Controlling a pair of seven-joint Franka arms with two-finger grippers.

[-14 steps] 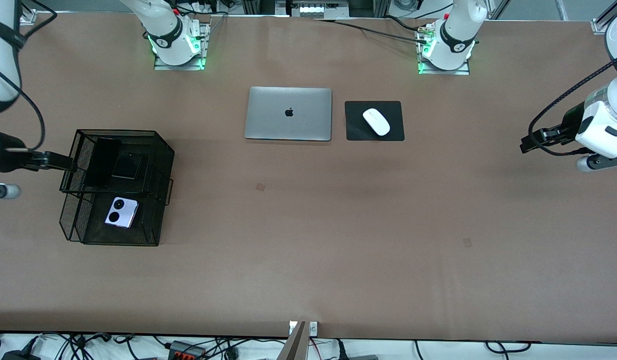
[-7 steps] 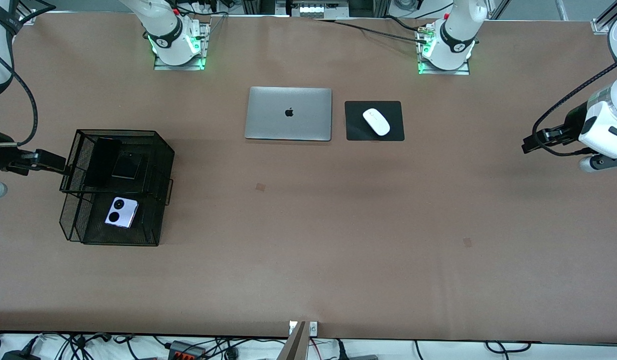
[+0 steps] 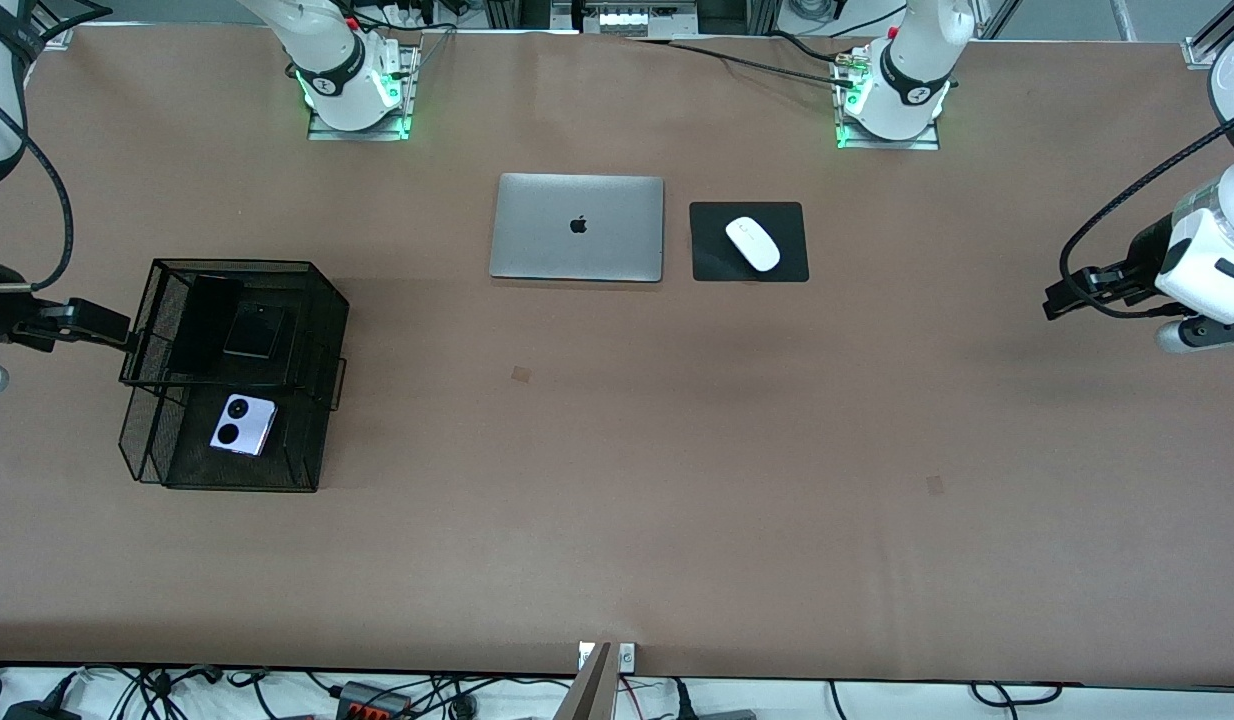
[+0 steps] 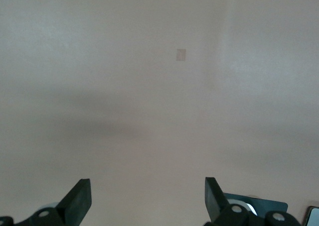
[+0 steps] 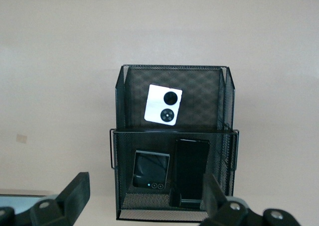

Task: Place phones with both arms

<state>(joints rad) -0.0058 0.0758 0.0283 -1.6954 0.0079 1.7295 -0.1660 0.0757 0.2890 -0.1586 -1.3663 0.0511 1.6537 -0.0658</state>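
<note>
A black mesh rack (image 3: 309, 440) stands toward the right arm's end of the table and holds three phones. On its upper tier, a long black slab (image 3: 205, 322) lies beside a small black flip phone (image 3: 254, 332). A lavender phone (image 3: 243, 424) with two black circles lies on the lower tier, nearer the front camera. My right gripper (image 3: 112, 330) hovers open just outside the rack's upper tier, holding nothing. Its wrist view shows the rack (image 5: 119, 151), the lavender phone (image 5: 163, 104), the flip phone (image 5: 151, 169) and the slab (image 5: 190, 172) between open fingers (image 5: 144, 191). My left gripper (image 3: 1062, 295) is open and empty over bare table (image 4: 148, 191).
A shut silver laptop (image 3: 577, 227) lies mid-table near the arm bases. Beside it a white mouse (image 3: 753, 243) rests on a black pad (image 3: 792, 265). A corner of that pad (image 4: 269, 206) shows in the left wrist view. Brown table surface spreads between the rack and the left gripper.
My right gripper has drawn back from the rack's upper tier toward its own end of the table. The left gripper has drifted slightly. The phones have not moved.
</note>
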